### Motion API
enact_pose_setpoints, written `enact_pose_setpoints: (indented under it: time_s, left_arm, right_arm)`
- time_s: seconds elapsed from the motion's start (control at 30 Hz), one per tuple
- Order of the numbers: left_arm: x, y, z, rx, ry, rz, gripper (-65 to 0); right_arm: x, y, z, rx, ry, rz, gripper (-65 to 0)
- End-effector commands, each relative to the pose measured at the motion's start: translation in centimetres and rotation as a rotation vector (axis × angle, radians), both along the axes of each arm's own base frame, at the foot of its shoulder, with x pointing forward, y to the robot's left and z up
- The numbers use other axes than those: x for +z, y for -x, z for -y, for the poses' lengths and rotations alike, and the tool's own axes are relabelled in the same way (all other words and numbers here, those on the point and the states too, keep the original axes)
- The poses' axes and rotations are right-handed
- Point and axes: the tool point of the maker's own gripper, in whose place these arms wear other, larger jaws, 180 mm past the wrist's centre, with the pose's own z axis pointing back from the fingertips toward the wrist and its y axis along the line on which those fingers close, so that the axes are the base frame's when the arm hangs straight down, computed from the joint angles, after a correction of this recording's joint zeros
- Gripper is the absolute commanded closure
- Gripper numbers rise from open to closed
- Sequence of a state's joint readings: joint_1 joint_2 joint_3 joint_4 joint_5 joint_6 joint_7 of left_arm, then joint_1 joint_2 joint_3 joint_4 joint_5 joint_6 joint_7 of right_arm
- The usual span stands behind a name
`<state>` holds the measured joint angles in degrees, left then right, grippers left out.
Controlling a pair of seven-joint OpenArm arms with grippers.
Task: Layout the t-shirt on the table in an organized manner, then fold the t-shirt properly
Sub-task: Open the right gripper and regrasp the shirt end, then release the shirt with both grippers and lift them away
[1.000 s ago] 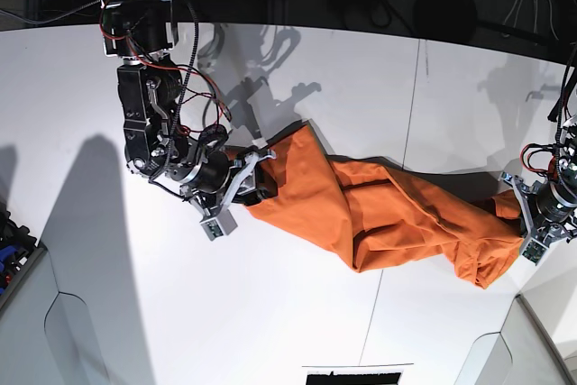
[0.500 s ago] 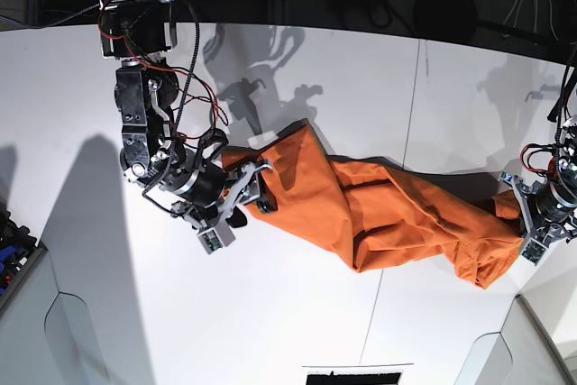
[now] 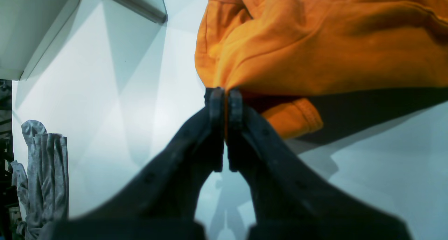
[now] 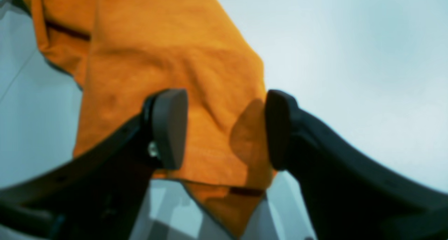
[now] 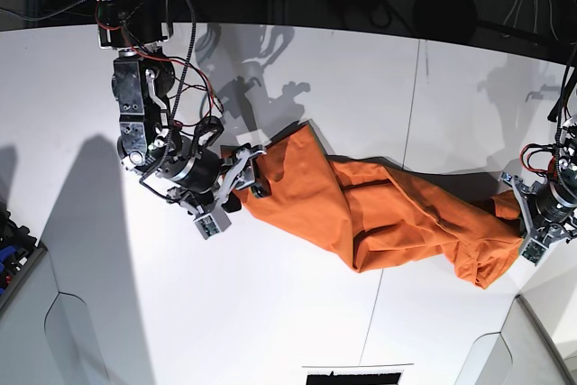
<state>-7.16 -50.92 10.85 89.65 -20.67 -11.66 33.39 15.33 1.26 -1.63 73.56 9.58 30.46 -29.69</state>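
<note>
Left gripper pinching t-shirt | right gripper wide | shirt stretched between them

The right arm reaches down from its mount at the far edge, wrist angled toward the centre, its gripper standing with jaws spread wide and nothing between the pads, poised over an end of the t-shirt. On the opposite side, only the wrist of the left arm shows; its gripper is clamped tight, fingertips pressed together on a pinch of the t-shirt's cloth.
</note>
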Motion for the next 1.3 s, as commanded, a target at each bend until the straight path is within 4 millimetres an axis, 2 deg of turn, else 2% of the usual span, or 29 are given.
enact_pose_setpoints:
  time_s: [0.0,0.2,0.27,0.43,0.6,0.83,0.97,1.1,1.13,1.17,1.27]
  left_arm:
    - [2.1,-0.8,-0.7,0.001,-0.021,0.055,-3.1]
    - [2.1,-0.8,-0.6,0.0,-0.017,0.057,-3.1]
    - [2.1,-0.8,-0.6,0.0,-0.017,0.057,-3.1]
    - [2.1,-0.8,-0.6,0.0,-0.017,0.057,-3.1]
    - [2.1,-0.8,-0.6,0.0,-0.017,0.057,-3.1]
    - [2.1,-0.8,-0.6,0.0,-0.017,0.057,-3.1]
    - [2.1,-0.8,-0.6,0.0,-0.017,0.057,-3.1]
    - [2.2,-0.9,-0.6,-0.003,-0.015,0.061,-3.1]
    - [2.2,-0.9,-0.6,-0.004,-0.015,0.062,-3.1]
    - [2.2,-0.9,-0.6,-0.004,-0.015,0.062,-3.1]
    - [2.2,-1.0,-0.3,-0.007,0.001,0.067,-3.1]
  right_arm:
    - [1.4,-0.8,-0.3,0.0,-0.026,0.048,-35.2]
    - [1.1,-0.4,-0.3,-0.006,-0.039,0.043,-33.8]
    - [1.1,-0.4,-0.3,-0.006,-0.04,0.045,-28.5]
    - [1.4,-0.4,-0.5,-0.009,-0.063,0.044,-10.6]
    - [2.0,-0.5,-1.0,-0.016,-0.12,0.044,-0.3]
    - [2.9,-1.4,-0.7,-0.022,-0.121,0.067,0.0]
    - [4.0,-2.3,0.4,-0.056,-0.127,0.097,0.0]
    - [3.5,-2.4,2.3,-0.102,-0.102,0.076,-29.7]
    - [3.1,-2.1,2.6,-0.106,-0.097,0.054,-34.9]
    - [2.6,-1.8,2.7,-0.105,-0.09,0.03,-37.3]
    - [1.6,-0.8,2.6,-0.103,-0.093,-0.003,-37.5]
